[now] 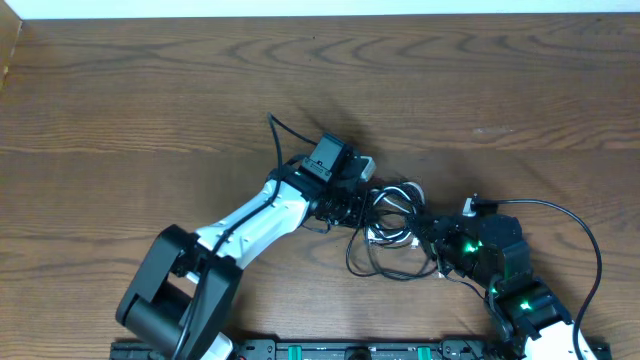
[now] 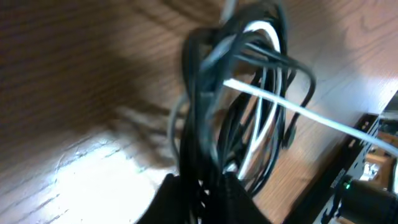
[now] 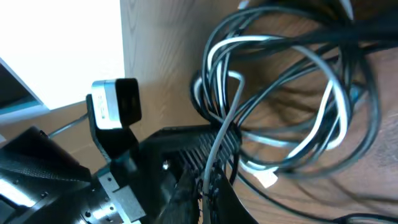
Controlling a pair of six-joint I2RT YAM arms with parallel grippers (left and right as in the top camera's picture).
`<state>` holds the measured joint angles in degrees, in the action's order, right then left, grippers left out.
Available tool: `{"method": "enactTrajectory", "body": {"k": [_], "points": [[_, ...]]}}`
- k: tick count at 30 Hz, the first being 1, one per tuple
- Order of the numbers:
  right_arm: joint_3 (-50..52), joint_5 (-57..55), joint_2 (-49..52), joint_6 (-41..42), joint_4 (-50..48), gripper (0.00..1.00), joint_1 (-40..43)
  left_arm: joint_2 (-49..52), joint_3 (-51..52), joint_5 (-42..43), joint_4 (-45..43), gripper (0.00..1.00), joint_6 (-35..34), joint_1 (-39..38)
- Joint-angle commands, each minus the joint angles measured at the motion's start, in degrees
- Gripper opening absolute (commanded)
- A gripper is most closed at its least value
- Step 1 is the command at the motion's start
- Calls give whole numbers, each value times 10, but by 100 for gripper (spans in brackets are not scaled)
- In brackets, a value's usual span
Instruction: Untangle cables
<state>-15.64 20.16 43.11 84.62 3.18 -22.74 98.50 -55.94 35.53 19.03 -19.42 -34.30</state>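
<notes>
Dark brown wood-grain table; pale strip beyond far edge; bright glare on wood.

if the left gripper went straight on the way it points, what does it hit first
The cables: the left gripper is shut on them and their loops bunch right ahead; the table top seems next, depth unclear.

counter: brown wood grain, glossy, smooth. cables: black and white sheathing, smooth, faint gloss. left arm shell: white plastic, smooth, glossy.
</notes>
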Motion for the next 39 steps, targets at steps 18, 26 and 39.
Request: {"method": "enactTrajectory", "body": {"k": [18, 26, 39], "points": [[-3, -84, -4, -325, 131, 50, -2, -197, 4, 192, 32, 8, 264, 117], [-3, 107, -5, -440, -72, 67, -2, -204, 4, 69, 104, 8, 429, 117], [-3, 74, -3, -83, -137, 75, -2, -204, 4, -312, 39, 7, 318, 22]]}}
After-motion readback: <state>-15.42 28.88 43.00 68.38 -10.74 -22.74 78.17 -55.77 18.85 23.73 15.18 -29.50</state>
